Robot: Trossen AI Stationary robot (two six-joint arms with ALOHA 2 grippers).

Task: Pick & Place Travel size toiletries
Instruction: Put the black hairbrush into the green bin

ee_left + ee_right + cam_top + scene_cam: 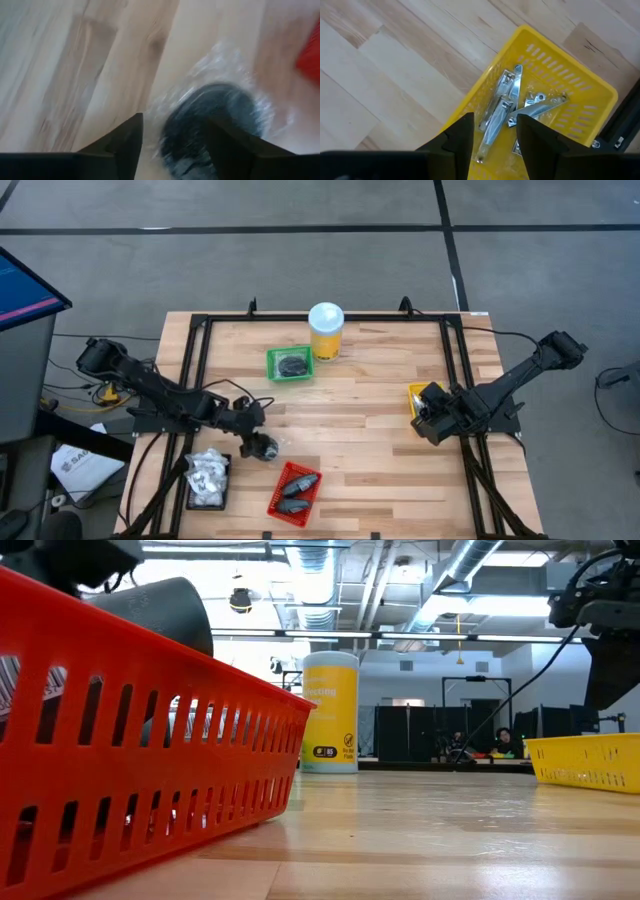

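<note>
Starting at the left of the bench [360, 430]: left gripper [262, 446] low over the bare wood just beside the red tray [296, 492], fingers [120, 145] apart, straddling a dark round puck in clear wrap [212, 125]; whether still touching it, cannot tell from the blurred wrist view. Close by, at the front left corner, a black tray [207, 482] heaped with white crinkly sachets [208, 470]. Next along, the red tray holding two dark grey pieces [298, 492], its slotted wall filling the near side of the low view [140, 760]. Farther back, near the middle, a green tray [289, 363] with a dark item [293, 364] inside, and beside it a tall yellow jar with a white lid [326, 332], standing upright. Over at the right edge, the right gripper [432, 424] hanging above a yellow tray [560, 95], fingers [457, 137] partly apart and holding nothing. Inside that tray, several thin silvery metal pieces [507, 112] lying crossed over one another. Both arms reaching in from the outer sides of the bench.
</note>
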